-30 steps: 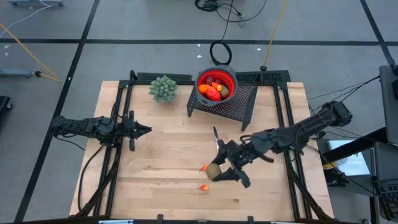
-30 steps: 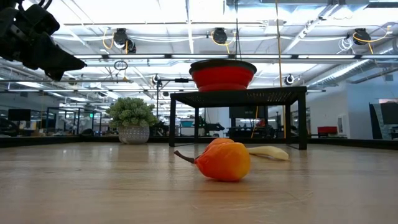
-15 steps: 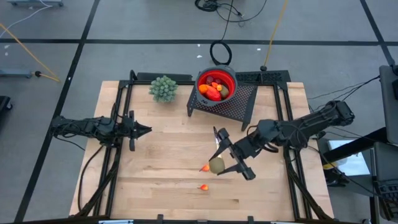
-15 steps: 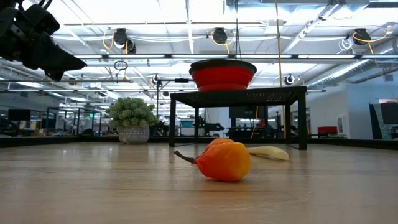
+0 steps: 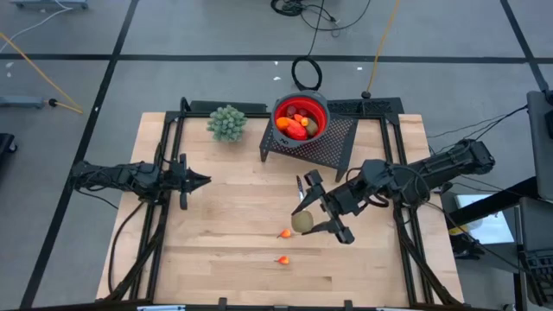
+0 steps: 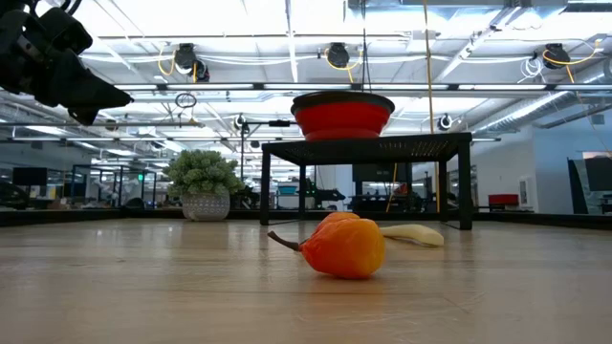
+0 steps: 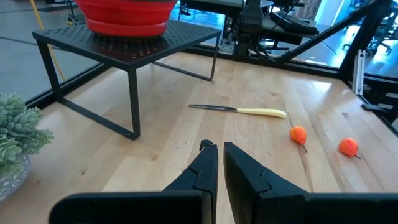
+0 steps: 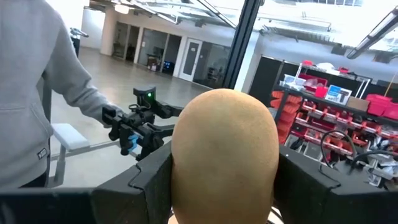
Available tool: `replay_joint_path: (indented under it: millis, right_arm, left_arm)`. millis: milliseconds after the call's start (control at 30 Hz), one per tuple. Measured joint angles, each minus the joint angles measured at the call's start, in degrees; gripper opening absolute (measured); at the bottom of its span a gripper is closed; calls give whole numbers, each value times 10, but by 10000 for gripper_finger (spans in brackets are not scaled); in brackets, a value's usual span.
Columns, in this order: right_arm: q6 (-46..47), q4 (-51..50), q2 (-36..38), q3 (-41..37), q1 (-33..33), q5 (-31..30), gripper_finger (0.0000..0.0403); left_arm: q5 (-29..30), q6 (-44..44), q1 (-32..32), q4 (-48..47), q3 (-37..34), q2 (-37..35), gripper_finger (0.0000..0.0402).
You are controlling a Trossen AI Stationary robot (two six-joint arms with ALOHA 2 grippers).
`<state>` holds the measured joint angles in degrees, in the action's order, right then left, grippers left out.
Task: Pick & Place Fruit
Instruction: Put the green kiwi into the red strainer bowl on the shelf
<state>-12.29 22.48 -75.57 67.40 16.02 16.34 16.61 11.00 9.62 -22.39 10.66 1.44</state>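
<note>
My right gripper (image 5: 313, 213) is shut on a brownish-green oval fruit (image 5: 301, 223), which fills the right wrist view (image 8: 224, 155). Two tiny orange bits (image 5: 284, 233) (image 5: 282, 259) lie on the wood just near of it. One of them shows large in the low view (image 6: 342, 247). The red bowl (image 5: 301, 117) stands on a black rack and holds several red and orange pieces. My left gripper (image 5: 203, 180) hovers shut over the table's left part, touching nothing. My right gripper pinches the oval fruit's two long sides (image 8: 180, 168) between its two fingers (image 8: 146, 180). The fingers come roughly level from the table's right. The fruit's rounded end stands out past the fingertips. In the high view it looks clear of the wood.
A slim yellow-handled knife (image 7: 239, 111) lies on the wood between the rack and the gripper. A pale green knobbly bunch (image 5: 227, 123) sits at the far edge, left of the black rack (image 5: 341, 138). A person in a grey sleeve (image 8: 31, 93) stands beyond the table.
My right gripper has carried the oval fruit a short way toward the table's far edge, away from the two orange bits. It has stayed shut on the fruit. The orange bits and the knife have not moved.
</note>
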Motion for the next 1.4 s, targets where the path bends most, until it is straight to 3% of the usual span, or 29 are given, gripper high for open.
replay_joint_path:
  millis: [100, 300, 667, 1200, 1400]
  right_arm:
    - [14, 0, 0, 0, -1, -57, 213]
    - [54, -38, 0, 0, -11, -264, 213]
    - [-20, -98, 0, 0, -76, -481, 213]
    - [-50, -203, -1, 0, -268, -490, 213]
    - [-16, -212, -1, 0, -333, -397, 213]
  left_arm:
    - [0, 0, 0, 0, 0, 0, 26]
    - [0, 0, 0, 0, 0, 0, 26]
    - [0, 14, 0, 0, 0, 0, 26]
    - [18, 42, 0, 0, 0, 0, 26]
    - [48, 42, 0, 0, 0, 0, 26]
